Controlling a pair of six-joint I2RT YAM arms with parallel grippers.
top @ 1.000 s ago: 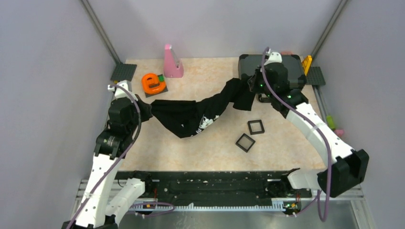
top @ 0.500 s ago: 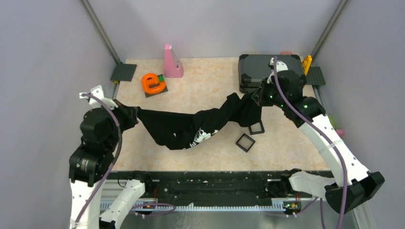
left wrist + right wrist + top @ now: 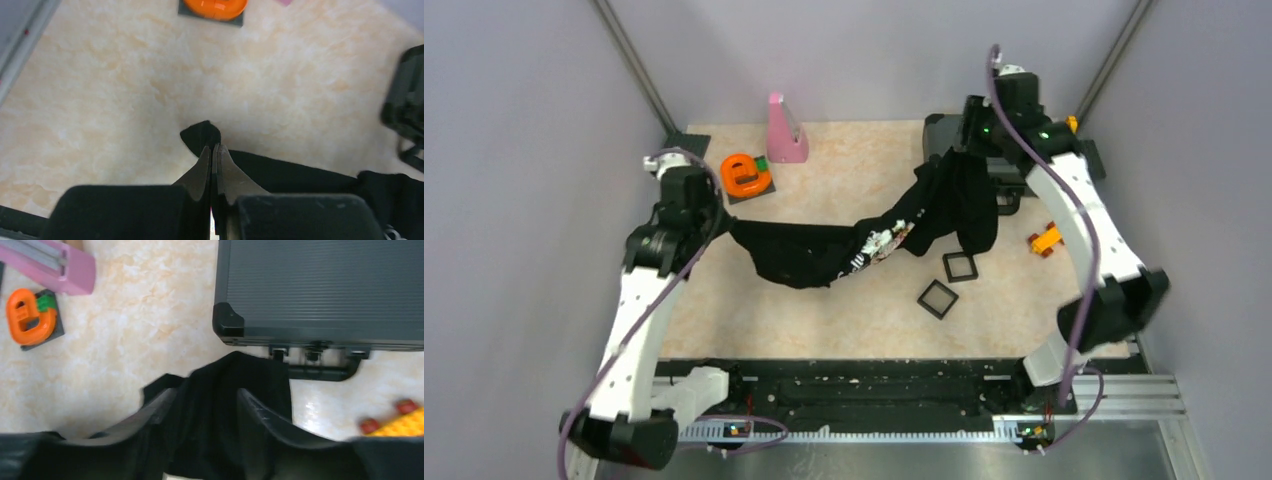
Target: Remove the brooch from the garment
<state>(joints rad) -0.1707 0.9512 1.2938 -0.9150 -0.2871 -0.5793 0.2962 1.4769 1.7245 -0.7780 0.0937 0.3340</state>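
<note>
The garment (image 3: 824, 255), a black T-shirt with white lettering and a floral print, hangs stretched above the table between both arms. My left gripper (image 3: 724, 222) is shut on its left corner, and a tip of black cloth (image 3: 200, 135) pokes out past the closed fingertips of the left gripper (image 3: 213, 147). My right gripper (image 3: 954, 165) is raised at the far right by the case. In the right wrist view the right gripper (image 3: 206, 392) has its jaws apart, with a bunch of the garment (image 3: 235, 405) draped between them. The brooch does not show in any view.
A dark grey hard case (image 3: 325, 290) lies at the back right (image 3: 944, 135). Two small black square frames (image 3: 960, 266) (image 3: 937, 298) sit under the shirt's right end. An orange piece on a grey tile (image 3: 745, 174), a pink block (image 3: 784, 130) and a yellow-orange toy brick (image 3: 1046, 240) are on the table.
The right arm rose and swung back toward the case, and its jaws parted. The left arm moved inward and farther back. The shirt's right end now hangs higher.
</note>
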